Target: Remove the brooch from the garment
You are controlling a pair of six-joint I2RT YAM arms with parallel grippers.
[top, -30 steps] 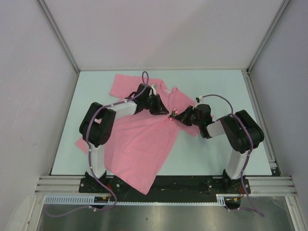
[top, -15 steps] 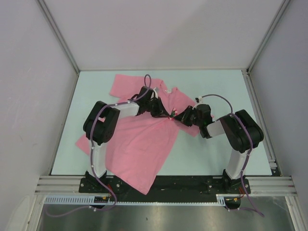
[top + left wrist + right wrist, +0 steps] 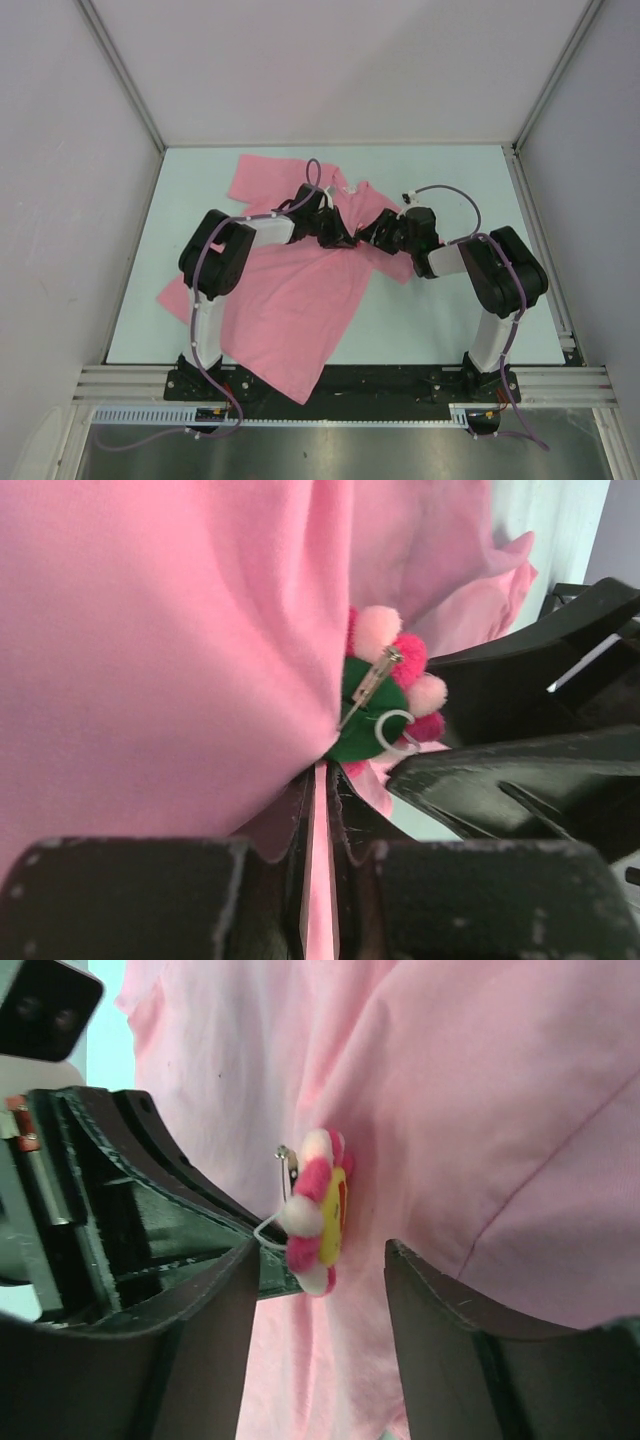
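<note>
The pink garment (image 3: 290, 300) lies crumpled across the table. My left gripper (image 3: 343, 236) is shut on a thin fold of the garment (image 3: 150, 630); the fold is pinched between its jaws (image 3: 320, 790). The brooch (image 3: 385, 695) hangs just past that fold, showing its green back and metal pin. In the right wrist view the brooch (image 3: 322, 1210) is edge-on, with pink and white petals and a yellow centre. My right gripper (image 3: 320, 1280) stands open with its fingertips on either side of the brooch, not touching it. From above, the right gripper (image 3: 374, 234) faces the left one closely and the brooch is hidden between them.
The pale green table (image 3: 450, 300) is walled on three sides. A metal rail (image 3: 340, 382) runs along the near edge by the arm bases. A sleeve (image 3: 255, 175) of the garment spreads toward the back left. The left gripper's black body (image 3: 110, 1210) crowds the right wrist view.
My right gripper has gone from shut to about half open and has shifted slightly toward the back. The left arm has edged right, still gripping the fabric.
</note>
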